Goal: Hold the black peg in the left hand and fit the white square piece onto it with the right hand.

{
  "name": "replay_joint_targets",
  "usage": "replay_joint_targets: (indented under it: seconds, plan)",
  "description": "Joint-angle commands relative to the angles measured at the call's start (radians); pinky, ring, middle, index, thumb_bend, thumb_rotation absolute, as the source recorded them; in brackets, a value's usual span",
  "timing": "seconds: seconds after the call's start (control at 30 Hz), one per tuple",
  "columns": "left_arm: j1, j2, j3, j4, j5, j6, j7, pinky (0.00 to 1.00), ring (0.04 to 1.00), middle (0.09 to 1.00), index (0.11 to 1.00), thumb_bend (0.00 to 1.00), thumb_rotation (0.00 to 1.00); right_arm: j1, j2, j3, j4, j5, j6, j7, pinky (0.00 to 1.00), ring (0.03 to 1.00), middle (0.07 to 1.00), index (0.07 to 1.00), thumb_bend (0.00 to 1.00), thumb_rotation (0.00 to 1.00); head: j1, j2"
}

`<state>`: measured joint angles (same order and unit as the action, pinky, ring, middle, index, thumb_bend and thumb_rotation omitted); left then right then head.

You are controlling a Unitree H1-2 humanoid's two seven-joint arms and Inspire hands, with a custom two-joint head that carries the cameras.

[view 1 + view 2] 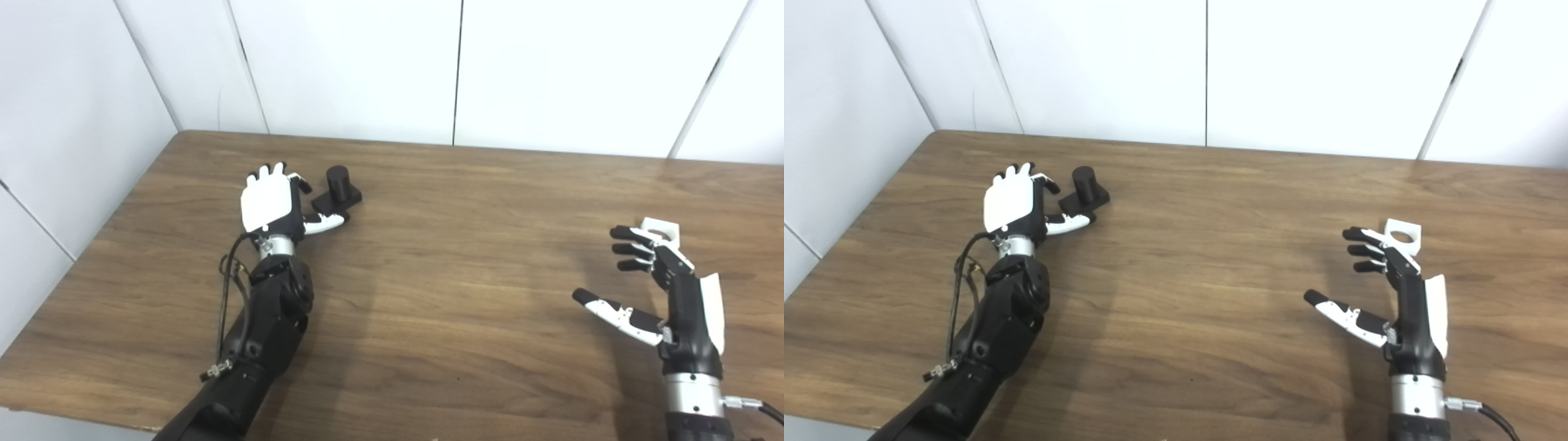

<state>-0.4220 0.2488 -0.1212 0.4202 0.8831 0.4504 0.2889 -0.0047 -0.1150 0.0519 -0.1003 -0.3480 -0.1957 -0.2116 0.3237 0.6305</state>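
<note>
Nearest us, the right hand [1390,294] hangs over the table's [441,294] near right side, fingers spread, thumb well apart, gripping nothing. Just beyond its fingertips [1356,234] sits the white square piece [1404,234], lying flat, its round hole facing up; whether the fingers touch it, I cannot tell. Over on the far left, the black peg [336,189] stands on its flat base with the round post upright, long axis vertical, top towards the ceiling. The left hand [269,205] is right beside it, back of the hand towards us, fingers curled loosely, thumb reaching under the base's near edge. No firm hold that I can make out. So, by my reading, nothing is done yet: peg not lifted, square piece not picked up, and the two parts well apart. Both grasps and the fitting remain.
</note>
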Motion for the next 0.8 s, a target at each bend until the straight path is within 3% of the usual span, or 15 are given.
replay_joint_targets:
  seconds: [0.0,0.5,0.77]
  plan:
    - [-0.029,0.028,-0.009,0.018,0.000,0.014,0.006,1.00,0.989,0.944,0.623,0.85,0.45,0.003,-0.047,-0.032,0.035,-0.043,-0.035,-0.014,0.59,0.689,0.762,0.681,0.67,0.10,0.001,0.001]
    - [-0.034,0.033,-0.049,0.059,-0.074,-0.008,0.021,1.00,0.920,0.845,0.511,0.76,0.36,0.014,-0.047,-0.044,0.010,-0.031,-0.033,-0.009,0.55,0.680,0.769,0.677,0.65,0.08,-0.008,0.012]
    - [-0.036,0.044,-0.070,0.067,-0.097,-0.010,0.002,1.00,0.911,0.848,0.520,0.74,0.35,0.013,-0.043,-0.048,0.006,-0.037,-0.036,-0.017,0.55,0.675,0.765,0.673,0.64,0.08,-0.013,0.014]
